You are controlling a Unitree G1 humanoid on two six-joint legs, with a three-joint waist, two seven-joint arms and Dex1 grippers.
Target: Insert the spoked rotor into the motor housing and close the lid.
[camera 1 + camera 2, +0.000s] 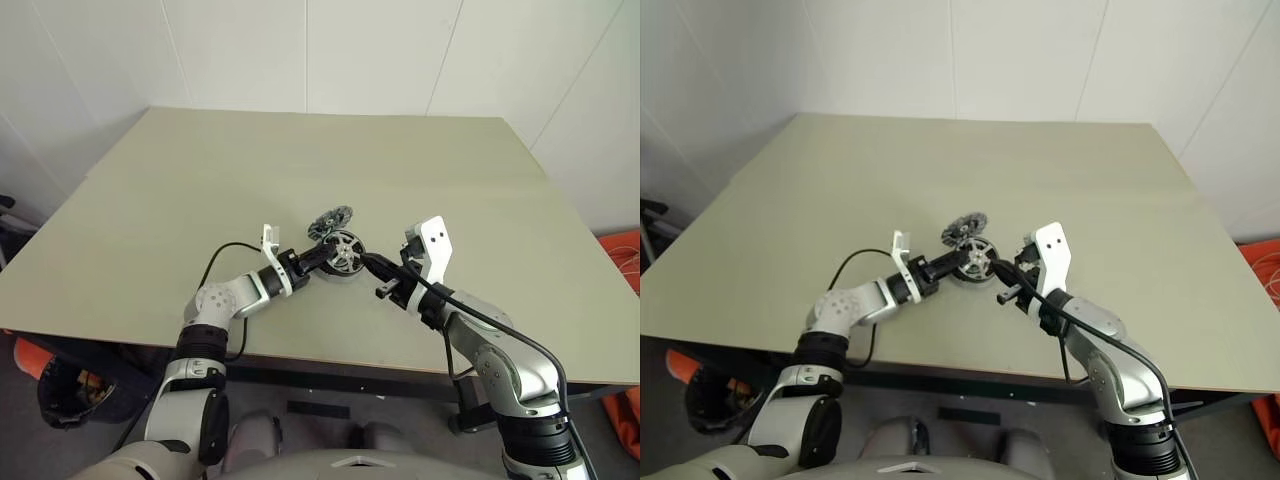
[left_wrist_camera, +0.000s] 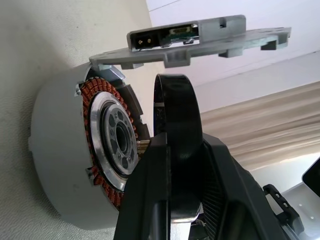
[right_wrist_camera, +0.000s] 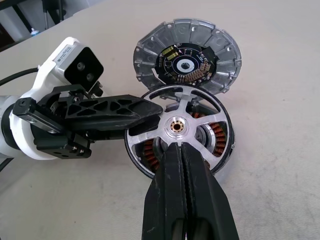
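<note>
White panelled walls close in behind your desk (image 1: 200, 200), a wide pale beige top with most of its surface bare. Orange and black clutter sits on the floor off the near left and far right sides, well clear of the work.

Everything you are handling is bunched together near the middle of the desk's near edge. Your left hand (image 1: 322, 255) reaches in from the near left, its black fingers (image 3: 105, 111) pinching the dark rim of the spoked rotor (image 3: 176, 127); in the left wrist view the rim stands edge-on between them. Your right hand (image 1: 368, 263) comes from the near right with its fingers (image 3: 182, 200) pressed together, holding nothing, tips right at the rotor's near rim, just below the hub.

The motor housing (image 2: 85, 155) rests on the desk directly beneath the rotor, its copper windings showing through the spokes. The two parts are close, with a gap visible between them from the left wrist.

The lid (image 3: 187, 57) lies just beyond the housing toward the far edge, tilted, inner side up with a small circuit board showing; its rim overlaps the housing's.
</note>
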